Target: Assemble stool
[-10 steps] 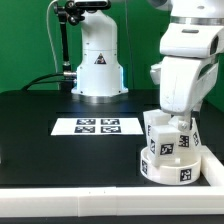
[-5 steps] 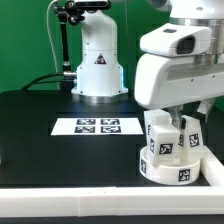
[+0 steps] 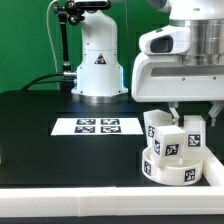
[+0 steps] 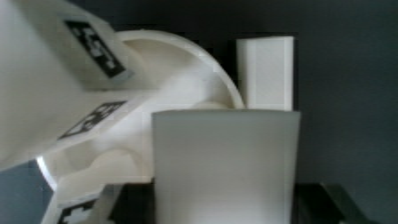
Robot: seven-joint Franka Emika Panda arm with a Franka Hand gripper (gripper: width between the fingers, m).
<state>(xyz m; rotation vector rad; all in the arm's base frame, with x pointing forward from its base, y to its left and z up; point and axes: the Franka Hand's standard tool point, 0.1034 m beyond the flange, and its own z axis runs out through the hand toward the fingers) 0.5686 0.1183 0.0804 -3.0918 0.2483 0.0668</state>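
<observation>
The stool's white ring-shaped seat disc (image 3: pixel 168 172) lies on the black table at the exterior view's right, with tags on its side. Three chunky white leg blocks stand upright on it: one tagged leg (image 3: pixel 161 138) towards the back left, one at the front middle and one (image 3: pixel 192 136) under my hand. My gripper (image 3: pixel 192 120) comes down from above and is shut on that third leg. In the wrist view the held leg (image 4: pixel 228 150) fills the gap between my dark fingers (image 4: pixel 128 203), with the gripper (image 4: pixel 228 202) round it. The seat disc (image 4: pixel 169 75) curves beside it.
The marker board (image 3: pixel 97 126) lies flat mid-table. The arm's white base (image 3: pixel 97 60) stands behind it. A long white rail (image 3: pixel 80 205) runs along the table's front edge and turns up the right side beside the seat disc. A white upright bar (image 4: pixel 267 70) shows beyond the held leg.
My wrist has turned about its vertical axis, so the hand now faces broadside to the exterior camera. The held leg and the seat disc stay in the same place.
</observation>
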